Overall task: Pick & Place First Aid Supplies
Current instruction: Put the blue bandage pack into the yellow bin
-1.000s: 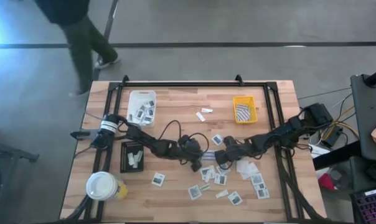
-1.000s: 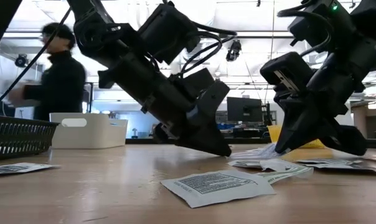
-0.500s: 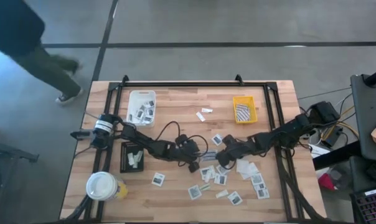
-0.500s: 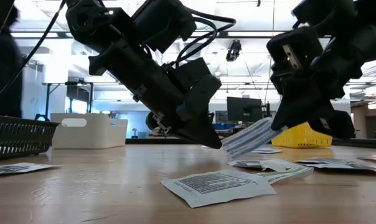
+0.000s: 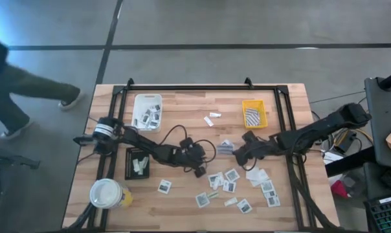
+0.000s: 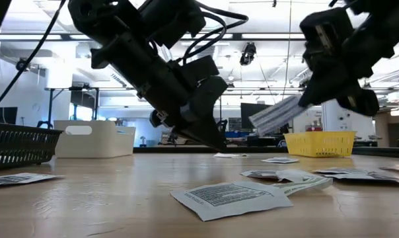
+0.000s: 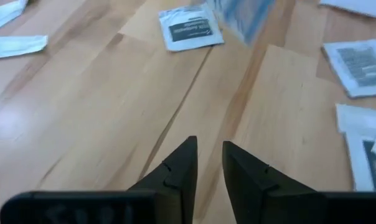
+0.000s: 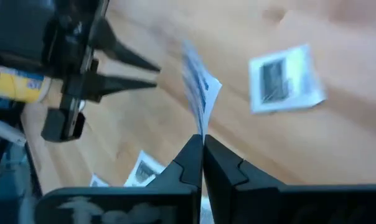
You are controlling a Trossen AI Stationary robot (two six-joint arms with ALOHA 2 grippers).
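Right claw: while it hangs above the middle of the table, the right gripper [image 8: 202, 144] is clamped on the edge of a striped strip [image 8: 199, 93], fingertips pressed together with the strip standing up from between them.
Strip: it is lifted clear of the wood, blue-and-white striped, held by one end only, so it will likely flap.
Left claw: the left gripper [image 7: 208, 163] points down at bare table [image 5: 182, 113] close to the right one, its fingers a little apart with nothing between them.
Step in hand: this looks like carrying the strip to a tray; the yellow tray [image 5: 254, 114], which already holds similar pieces, seems the likely target, though that is a guess.
Doing it well: keep the pinch firm, move steadily so the loose end does not catch the tray wall, and let go only once the strip is over the tray's inside.
Other supplies: a cluster of white packets [image 5: 229, 186] lies on the table below the right gripper; more sit in the white tray [image 5: 147, 100] and the black tray [image 5: 129, 163].
High view only: the trays' layout, and a person's leg beside the table.
Low view only: the strip's clearance above the wood, which the high view cannot show.
Right wrist view only: the pinch itself.
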